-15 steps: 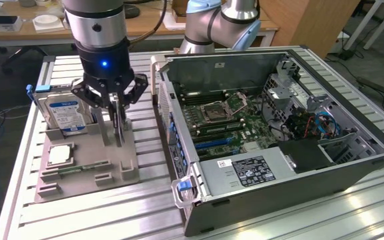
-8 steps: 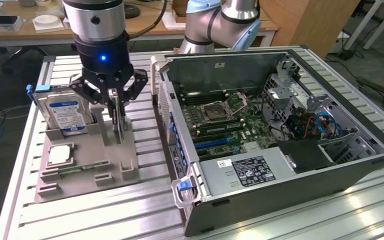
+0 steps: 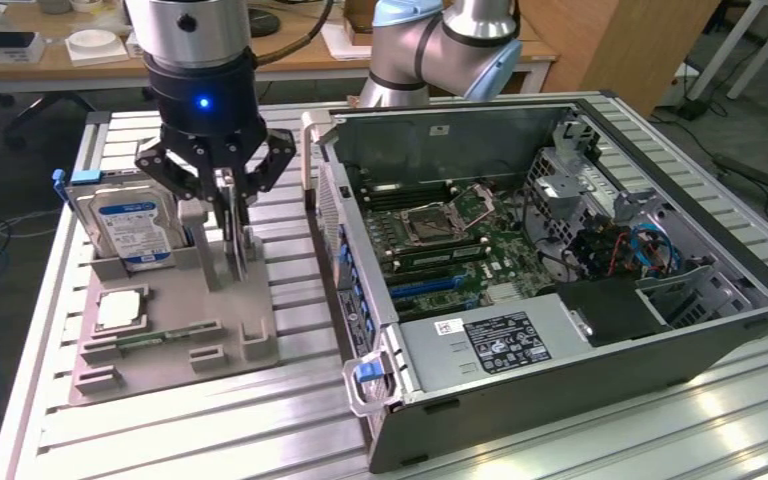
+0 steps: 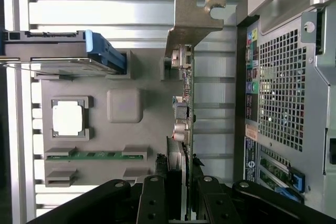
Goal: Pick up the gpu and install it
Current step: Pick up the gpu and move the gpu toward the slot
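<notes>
Black linkage gripper (image 3: 233,255) down over thin flat green gpu card (image 4: 187,108) with black cooler on one face and silver metal end bracket (image 4: 191,19). Fingers (image 4: 153,200) closed onto both faces, clamped by the look of it (cooler side against one pad). Gpu card on edge in the air above its slot, along the edge of the grey plastic holder tray (image 3: 157,345) nearest the open black computer case (image 3: 704,330), lifted clear. Tray on ribbed aluminium worktop (image 3: 224,430), just beside the case. Boxy silver hard drive with blue-white label (image 3: 131,225) upright at the tray corner on the exterior view's left, near the gripper. Narrow green memory stick (image 4: 94,155) flat in its own slot, well apart.

Risks, as judged:
- Uneven hold over the cooler, so tilt or slip under load.
- Linkage clipping the hard drive.
- Bracket catching the case wall.
- Edge connector missing the blue slot (image 3: 424,287) on the green motherboard (image 3: 484,245), so a bent card.
</notes>
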Controlling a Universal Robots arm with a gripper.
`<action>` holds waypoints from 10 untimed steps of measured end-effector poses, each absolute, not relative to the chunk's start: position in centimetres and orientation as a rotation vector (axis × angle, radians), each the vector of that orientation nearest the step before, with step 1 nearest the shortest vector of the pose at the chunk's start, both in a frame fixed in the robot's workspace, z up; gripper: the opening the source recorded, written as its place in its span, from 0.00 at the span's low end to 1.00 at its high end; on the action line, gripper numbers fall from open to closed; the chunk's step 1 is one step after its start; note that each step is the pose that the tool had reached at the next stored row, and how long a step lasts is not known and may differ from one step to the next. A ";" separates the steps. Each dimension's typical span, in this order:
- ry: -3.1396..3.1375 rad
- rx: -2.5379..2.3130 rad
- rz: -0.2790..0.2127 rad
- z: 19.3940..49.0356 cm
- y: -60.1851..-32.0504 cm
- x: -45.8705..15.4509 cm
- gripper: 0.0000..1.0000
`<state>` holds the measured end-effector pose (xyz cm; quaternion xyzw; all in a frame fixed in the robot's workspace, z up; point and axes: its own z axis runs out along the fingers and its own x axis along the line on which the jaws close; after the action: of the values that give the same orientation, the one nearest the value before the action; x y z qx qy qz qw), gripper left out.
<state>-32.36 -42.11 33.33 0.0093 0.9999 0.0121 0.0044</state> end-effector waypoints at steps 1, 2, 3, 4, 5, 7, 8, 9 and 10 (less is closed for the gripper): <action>3.132 0.029 0.038 33.5 -42.1 -32.4 0.27; 3.133 0.029 0.038 33.6 -42.1 -32.4 0.27; 3.133 0.029 0.038 33.8 -42.1 -32.4 0.27; 3.132 0.029 0.038 33.9 -42.1 -32.4 0.27; 3.132 0.029 0.038 34.1 -42.1 -32.4 0.27; 3.132 0.029 0.038 34.4 -42.1 -32.4 0.27; 3.133 0.029 0.038 34.5 -42.1 -32.4 0.27; 3.132 0.029 0.038 34.6 -42.1 -32.4 0.27; 3.132 0.029 0.038 34.8 -42.1 -32.4 0.27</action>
<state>-32.37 -42.12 34.76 0.0093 0.9999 0.0121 0.0044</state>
